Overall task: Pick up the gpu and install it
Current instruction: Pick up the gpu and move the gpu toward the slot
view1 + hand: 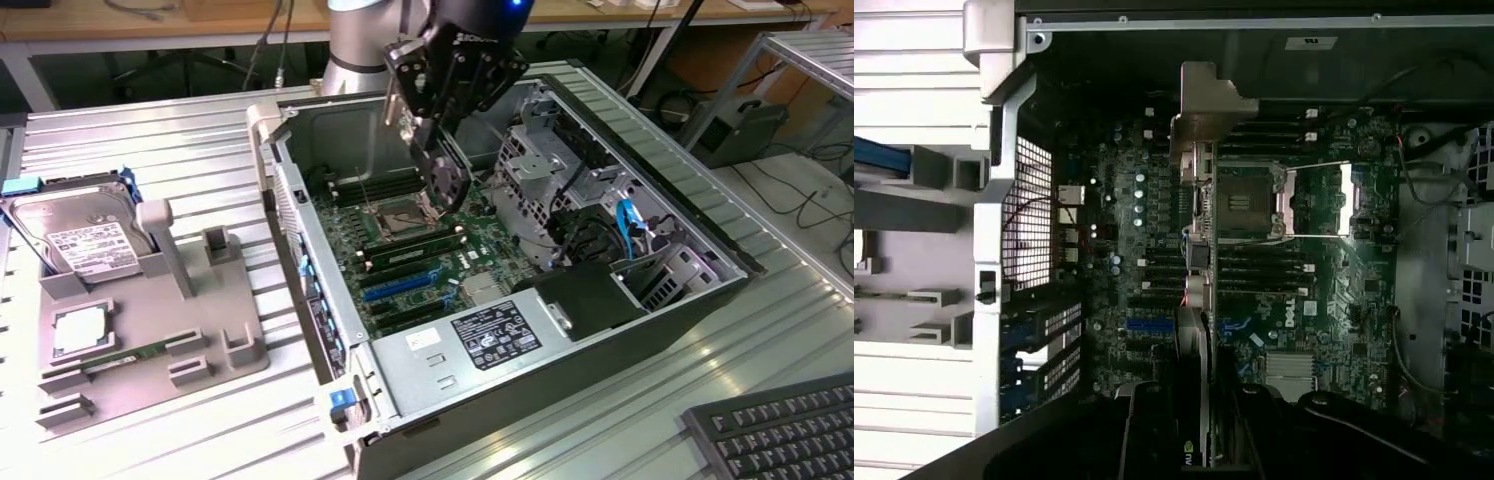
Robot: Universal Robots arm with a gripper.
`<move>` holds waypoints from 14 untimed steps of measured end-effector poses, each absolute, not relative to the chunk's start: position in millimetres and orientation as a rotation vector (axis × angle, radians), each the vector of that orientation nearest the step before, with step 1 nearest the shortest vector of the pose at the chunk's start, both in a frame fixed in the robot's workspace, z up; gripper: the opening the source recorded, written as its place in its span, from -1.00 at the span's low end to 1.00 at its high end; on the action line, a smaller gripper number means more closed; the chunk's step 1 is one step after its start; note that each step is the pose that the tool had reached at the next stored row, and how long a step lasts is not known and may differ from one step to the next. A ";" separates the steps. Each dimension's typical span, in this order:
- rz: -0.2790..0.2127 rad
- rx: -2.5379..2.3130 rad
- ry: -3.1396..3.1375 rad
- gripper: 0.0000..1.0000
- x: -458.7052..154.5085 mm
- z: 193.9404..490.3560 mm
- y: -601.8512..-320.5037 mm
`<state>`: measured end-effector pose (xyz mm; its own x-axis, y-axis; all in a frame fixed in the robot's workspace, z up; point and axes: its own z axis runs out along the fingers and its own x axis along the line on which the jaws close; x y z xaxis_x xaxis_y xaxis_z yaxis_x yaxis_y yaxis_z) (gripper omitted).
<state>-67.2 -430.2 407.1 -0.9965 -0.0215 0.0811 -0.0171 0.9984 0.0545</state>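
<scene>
My gripper (430,125) hangs over the open computer case (300,290), shut on the gpu (445,178). The gpu is a thin dark card held upright on edge, its lower end well above the motherboard (461,265) near the processor socket (400,220). In the wrist view the gpu (1199,250) runs edge-on out from between my fingers (1154,430), with its pale metal bracket (1204,110) at the far end. The blue expansion slots (400,288) lie on the board toward the case's rear, beside the card in the wrist view (1144,325).
A grey fixture tray (200,340) on the exterior view's left holds a hard drive (87,245) and a small silver processor chip (80,330). Inside the case are a drive cage (534,180) and a labelled power supply (487,335). A keyboard (781,430) lies at the lower right.
</scene>
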 end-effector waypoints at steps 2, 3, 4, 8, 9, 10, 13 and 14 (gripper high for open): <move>-0.082 0.030 -3.059 -0.47 -57.9 403.7 -431.0; -0.082 0.029 -3.059 -0.47 -53.3 402.1 -431.8; -0.082 0.030 -3.059 -0.47 -48.8 400.6 -433.3; -0.082 0.030 -3.058 -0.47 -41.9 397.0 -435.7; -0.082 0.030 -3.058 -0.47 -42.0 396.9 -435.7; -0.082 0.030 -3.058 -0.47 -42.0 396.9 -435.7; -0.082 0.030 -3.058 -0.47 -42.0 396.9 -435.7; -0.082 0.030 -3.058 -0.47 -42.0 396.9 -435.7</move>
<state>-42.0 -435.7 396.9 -0.9964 -0.0215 0.0820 -0.0171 0.9984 0.0544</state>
